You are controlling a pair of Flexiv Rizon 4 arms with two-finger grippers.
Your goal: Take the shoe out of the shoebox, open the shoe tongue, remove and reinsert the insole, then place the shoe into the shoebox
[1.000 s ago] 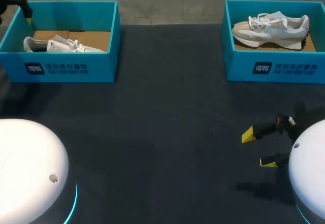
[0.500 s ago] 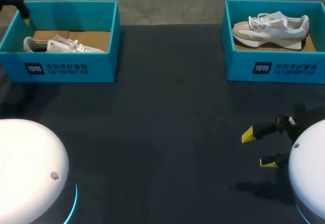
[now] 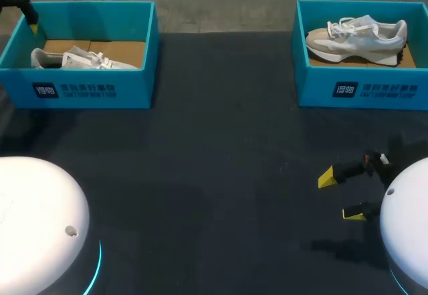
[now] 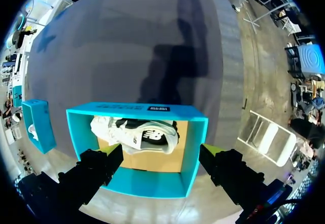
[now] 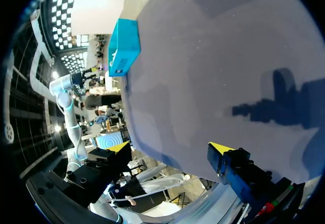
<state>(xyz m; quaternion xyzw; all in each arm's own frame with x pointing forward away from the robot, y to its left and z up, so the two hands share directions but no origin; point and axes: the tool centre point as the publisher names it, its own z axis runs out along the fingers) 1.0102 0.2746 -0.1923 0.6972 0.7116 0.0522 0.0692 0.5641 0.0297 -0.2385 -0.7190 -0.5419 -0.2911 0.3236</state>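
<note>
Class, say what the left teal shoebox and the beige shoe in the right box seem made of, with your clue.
Left teal shoebox: probably matte cardboard; bare brown board floor inside. Beige lace-up shoe: seemingly soft textile or suede panels, white rubbery sole; uncertain.

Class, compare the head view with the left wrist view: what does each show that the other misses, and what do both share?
Head view only: the right pincer, open above the dark table. Left wrist view only: the left pincer plainly open over the left shoebox, and black patches on its white shoe. Both: the left shoebox, the right shoebox and that white shoe.
</note>
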